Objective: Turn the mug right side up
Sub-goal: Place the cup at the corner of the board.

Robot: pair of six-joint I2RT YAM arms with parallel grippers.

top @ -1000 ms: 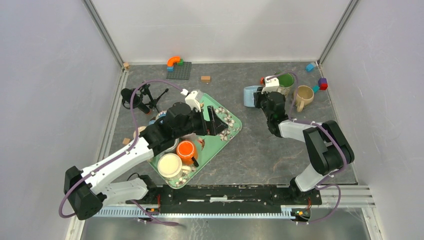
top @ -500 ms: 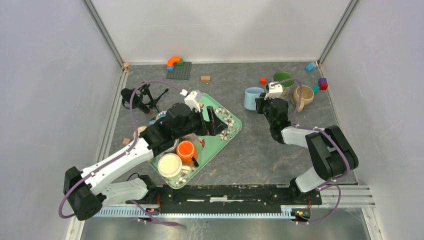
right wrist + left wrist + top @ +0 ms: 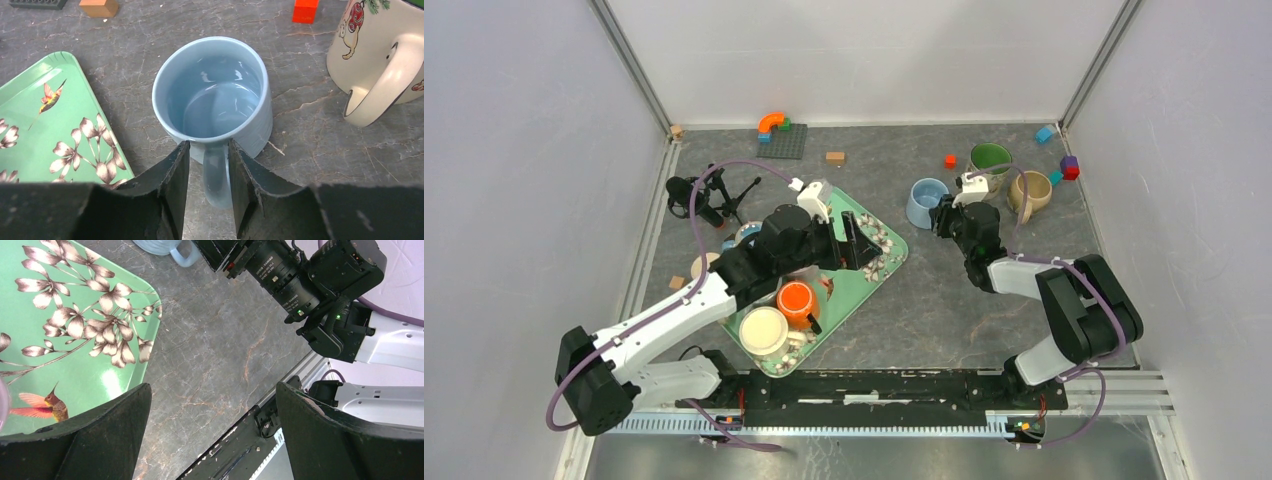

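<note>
The light blue mug [image 3: 215,95] stands upright on the table, its opening facing up and its handle [image 3: 216,175] pointing at my right wrist camera. My right gripper [image 3: 209,150] straddles that handle with its jaws slightly open: a thin gap shows on the left side, while the right finger sits close against it. From above, the mug [image 3: 924,200] sits just left of the right gripper [image 3: 944,214]. Wide open and holding nothing, my left gripper [image 3: 856,244] hovers over the right edge of the green flowered tray [image 3: 898,256].
A cream mug [image 3: 380,60] with a green inside [image 3: 991,158] and a beige mug [image 3: 1031,192] stand right of the blue one. A small red block [image 3: 950,160] lies behind it. The tray carries an orange cup [image 3: 796,297] and a white bowl [image 3: 764,330].
The right arm swung the blue mug from tilted to upright on the table and drew back a little. Its jaws have widened around the handle. The left arm barely moved.
</note>
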